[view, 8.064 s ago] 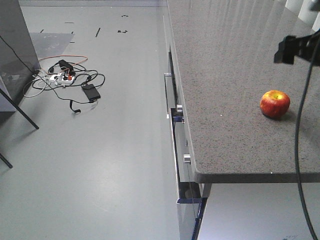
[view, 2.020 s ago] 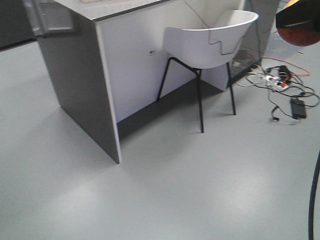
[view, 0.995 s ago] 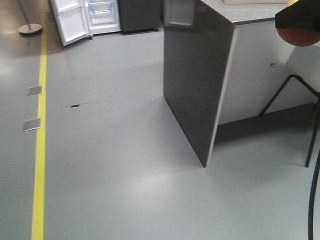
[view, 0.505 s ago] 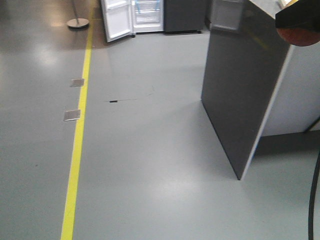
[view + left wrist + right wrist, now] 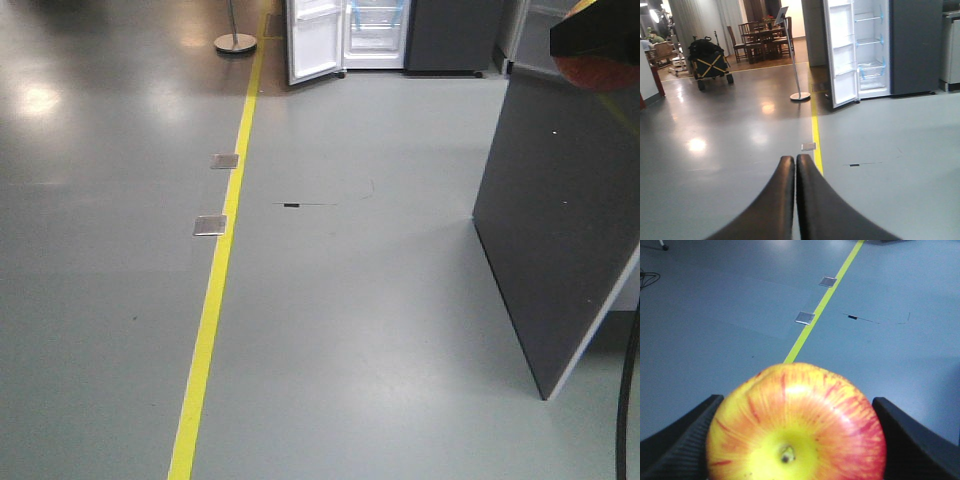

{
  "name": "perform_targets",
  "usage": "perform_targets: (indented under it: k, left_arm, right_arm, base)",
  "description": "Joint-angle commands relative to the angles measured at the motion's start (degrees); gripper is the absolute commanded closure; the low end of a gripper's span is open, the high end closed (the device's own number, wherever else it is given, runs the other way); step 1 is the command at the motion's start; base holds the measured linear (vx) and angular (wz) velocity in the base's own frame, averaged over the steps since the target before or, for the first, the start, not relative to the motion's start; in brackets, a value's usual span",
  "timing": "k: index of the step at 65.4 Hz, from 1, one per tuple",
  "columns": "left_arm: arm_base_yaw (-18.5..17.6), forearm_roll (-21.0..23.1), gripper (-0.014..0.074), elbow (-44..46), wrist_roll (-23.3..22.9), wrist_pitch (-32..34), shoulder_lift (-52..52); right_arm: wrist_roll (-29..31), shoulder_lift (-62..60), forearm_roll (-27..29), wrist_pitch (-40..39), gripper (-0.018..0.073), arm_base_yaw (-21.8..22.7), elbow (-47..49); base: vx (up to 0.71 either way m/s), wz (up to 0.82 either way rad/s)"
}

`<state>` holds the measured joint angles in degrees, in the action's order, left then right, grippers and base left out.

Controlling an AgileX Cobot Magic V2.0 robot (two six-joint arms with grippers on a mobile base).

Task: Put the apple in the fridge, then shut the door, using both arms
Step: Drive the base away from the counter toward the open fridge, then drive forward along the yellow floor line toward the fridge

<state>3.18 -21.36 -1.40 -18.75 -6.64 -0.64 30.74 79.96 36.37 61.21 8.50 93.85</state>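
Apple [image 5: 796, 425] sits clamped between the two black fingers [image 5: 682, 440] of the right gripper [image 5: 797, 445], its stem end facing the wrist camera, above the grey floor [image 5: 715, 315]. The left gripper [image 5: 796, 167] grasps nothing; its curved fingertips are pressed together. The fridge [image 5: 871, 50] stands well away across the floor, with its door [image 5: 841, 55] swung open to the left, showing the white lining and shelves edged in blue. A yellow line [image 5: 215, 300] runs along the floor towards the door, with two small metal plates [image 5: 210, 225] touching or just beside it. A dark panel [image 5: 560, 230] stands at the right of the front view. A pole on a round base [image 5: 800, 95] stands near the door, on its left
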Motion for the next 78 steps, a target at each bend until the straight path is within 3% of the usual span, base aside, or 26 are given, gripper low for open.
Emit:
perform_targets:
  k: [1,78]
  left_arm:
    - [-0.3,0.3,0.0603,1.1,-0.1,3.5,-0.9]
    - [-0.3,0.3,0.0603,1.1,-0.1,3.5,-0.9]
  right_arm:
    - [0.4,-1.8,2.5,-3.3,0.0437,0.2,1.8]
    - [0.4,-1.8,2.5,-3.3,0.0437,0.2,1.8]
  base:
    - [0.11,0.19]
    - [0.18,0.01]
